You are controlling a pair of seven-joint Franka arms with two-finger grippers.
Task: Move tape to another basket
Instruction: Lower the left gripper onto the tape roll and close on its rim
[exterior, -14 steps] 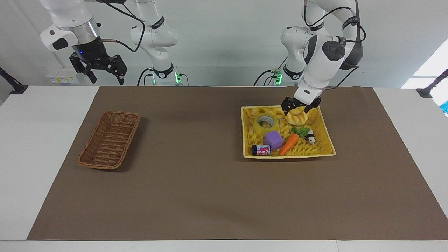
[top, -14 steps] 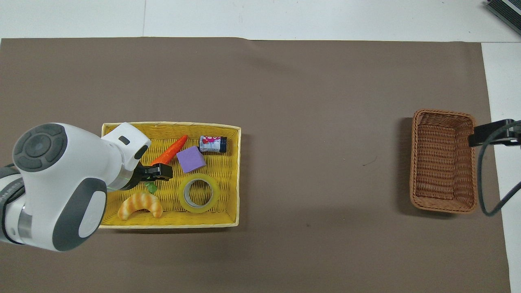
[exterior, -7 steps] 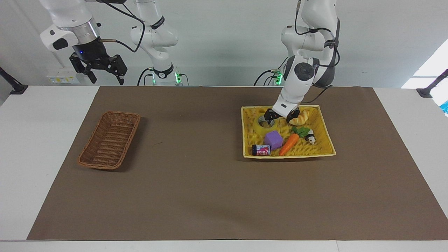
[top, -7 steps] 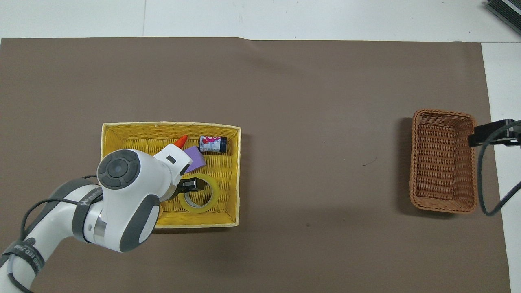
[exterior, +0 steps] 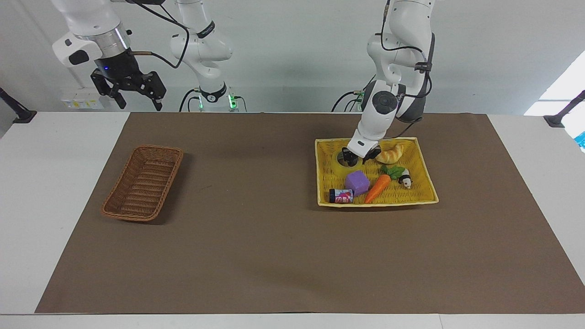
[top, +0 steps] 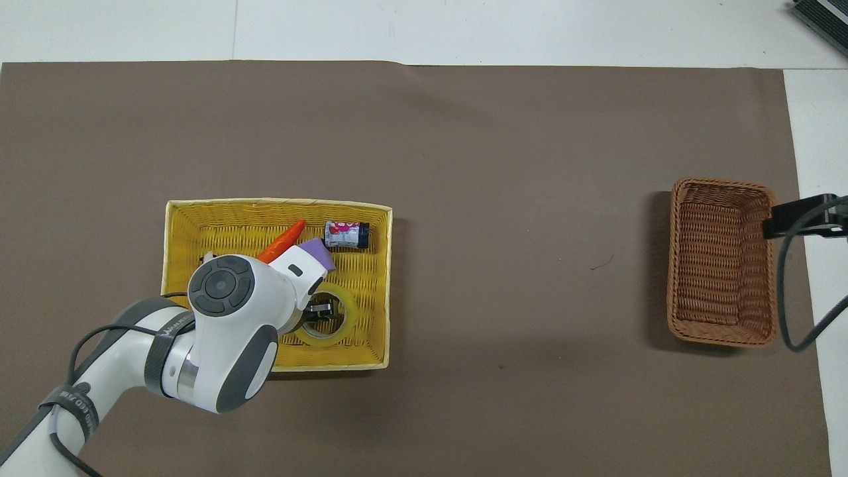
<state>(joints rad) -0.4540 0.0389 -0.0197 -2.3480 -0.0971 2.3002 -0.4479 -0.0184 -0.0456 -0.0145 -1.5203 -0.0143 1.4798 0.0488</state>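
Observation:
The yellow tape roll (exterior: 340, 167) lies flat in the yellow basket (exterior: 374, 204), in the corner nearest the robots and toward the table's middle. My left gripper (exterior: 355, 159) is down at the roll, open. In the overhead view one finger (top: 320, 310) is inside the hole of the tape (top: 351, 319); the other finger is hidden under the wrist. The brown wicker basket (exterior: 142, 183) stands empty toward the right arm's end of the table and shows in the overhead view (top: 722, 262). My right gripper (exterior: 129, 91) waits open, high up, near that end.
The yellow basket (top: 199, 211) also holds a purple cube (exterior: 357, 182), a carrot (exterior: 378, 188), a croissant (exterior: 390, 154), a small can (exterior: 341, 196) and a small toy figure (exterior: 406, 179). A brown mat (exterior: 256, 237) covers the table.
My left gripper has moved from over the croissant across to the tape and come down onto it. The right arm has not moved.

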